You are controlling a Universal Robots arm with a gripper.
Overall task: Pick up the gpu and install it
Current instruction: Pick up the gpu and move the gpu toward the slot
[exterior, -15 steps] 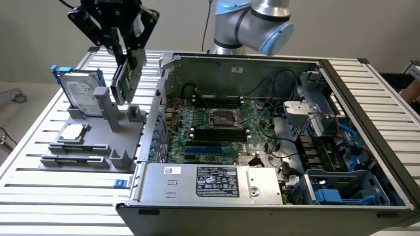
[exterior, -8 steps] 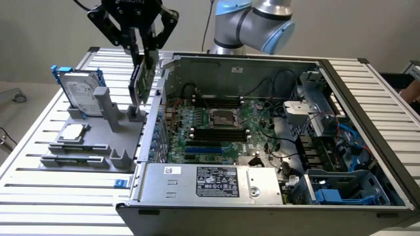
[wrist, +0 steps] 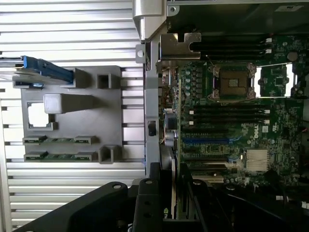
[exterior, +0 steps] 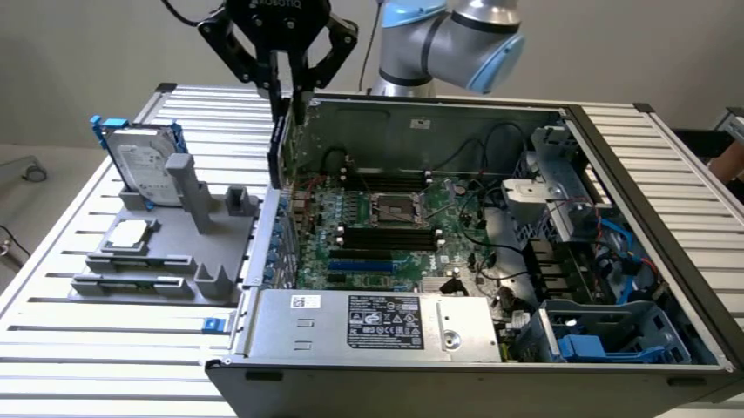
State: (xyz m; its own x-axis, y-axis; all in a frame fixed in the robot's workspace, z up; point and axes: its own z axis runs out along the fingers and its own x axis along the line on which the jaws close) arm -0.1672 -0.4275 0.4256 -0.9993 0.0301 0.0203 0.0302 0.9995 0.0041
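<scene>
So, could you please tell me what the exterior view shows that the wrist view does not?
Exterior view's extras: the grey and light-blue robot arm, the silver labelled power supply box and the blue plastic drive cage. Wrist view's extra: a straight-down look along the thin edge of the flat green-and-black gpu card. Shared: the black pincer shut on that card, the grey holder tray, the blue-framed silver hard drive, and the square CPU socket on the green motherboard.

robotiq on the gripper (exterior: 289, 87), dell on the motherboard (wrist: 231, 121) (seen sideways), power supply label (exterior: 384, 315) illegible
</scene>
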